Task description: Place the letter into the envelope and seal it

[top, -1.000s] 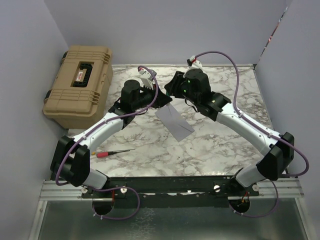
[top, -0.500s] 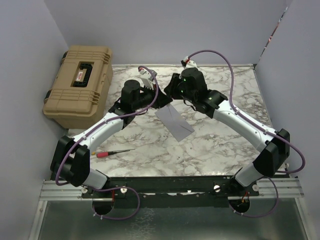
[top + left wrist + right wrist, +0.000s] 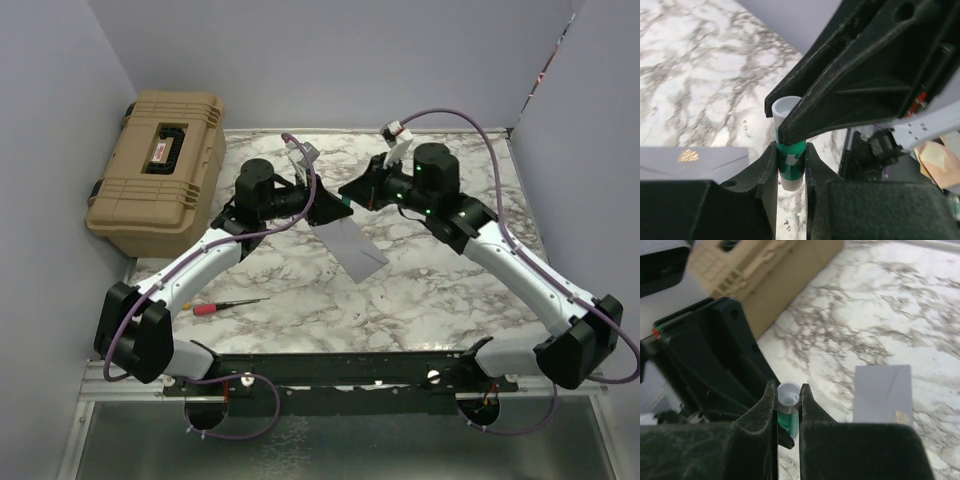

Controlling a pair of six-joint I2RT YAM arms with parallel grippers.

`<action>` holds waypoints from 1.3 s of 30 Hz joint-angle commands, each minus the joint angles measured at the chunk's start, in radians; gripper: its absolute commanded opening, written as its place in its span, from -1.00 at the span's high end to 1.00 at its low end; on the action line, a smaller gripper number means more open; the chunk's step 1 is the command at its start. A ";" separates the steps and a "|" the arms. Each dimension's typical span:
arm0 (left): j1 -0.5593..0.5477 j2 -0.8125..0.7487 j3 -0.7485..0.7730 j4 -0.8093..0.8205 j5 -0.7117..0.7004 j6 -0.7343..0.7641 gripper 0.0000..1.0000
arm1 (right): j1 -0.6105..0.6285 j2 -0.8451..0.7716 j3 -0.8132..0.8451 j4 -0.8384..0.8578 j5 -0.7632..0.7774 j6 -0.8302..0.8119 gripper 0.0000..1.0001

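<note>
Above the marble table (image 3: 430, 290), left gripper (image 3: 790, 160) and right gripper (image 3: 788, 410) both clamp one glue stick (image 3: 784, 107) — envelope (image 3: 352, 245) at six o'clock — seemingly the sealing step, next pulling apart to uncap.

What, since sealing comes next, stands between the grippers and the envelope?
Nothing visible lies between them and the envelope. Only their own load: the left gripper and the right gripper are both shut on one green-and-white tube.
</note>
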 commanded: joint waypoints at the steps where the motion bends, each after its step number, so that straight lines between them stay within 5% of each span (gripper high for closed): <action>1: 0.004 -0.045 -0.015 0.062 0.231 0.020 1.00 | -0.086 -0.137 -0.053 0.186 -0.543 -0.093 0.99; 10: 0.002 -0.131 -0.013 0.109 0.431 0.091 1.00 | -0.093 -0.146 -0.018 0.075 -1.082 -0.318 0.99; 12: -0.002 -0.155 -0.017 0.111 0.452 0.107 1.00 | -0.092 -0.143 -0.009 0.076 -1.107 -0.315 0.99; 15: -0.001 -0.185 -0.027 0.114 0.404 0.110 1.00 | -0.092 -0.137 0.003 0.088 -0.952 -0.255 0.99; 19: -0.001 -0.198 -0.044 0.114 0.260 0.079 1.00 | -0.092 -0.137 -0.002 0.147 -0.494 -0.015 -0.15; 20: -0.001 -0.200 -0.050 0.113 0.210 0.077 1.00 | -0.093 -0.132 0.000 0.144 -0.401 0.048 -0.25; 26: -0.001 -0.186 -0.094 0.106 -0.031 0.047 1.00 | -0.048 -0.077 0.038 0.071 -0.059 0.178 -0.36; 31: -0.001 -0.167 -0.090 0.081 -0.128 0.031 1.00 | 0.011 -0.025 0.075 0.049 0.022 0.155 -0.37; 39: -0.001 -0.128 -0.054 0.023 -0.095 0.026 1.00 | 0.072 0.028 0.127 -0.022 0.092 0.077 -0.33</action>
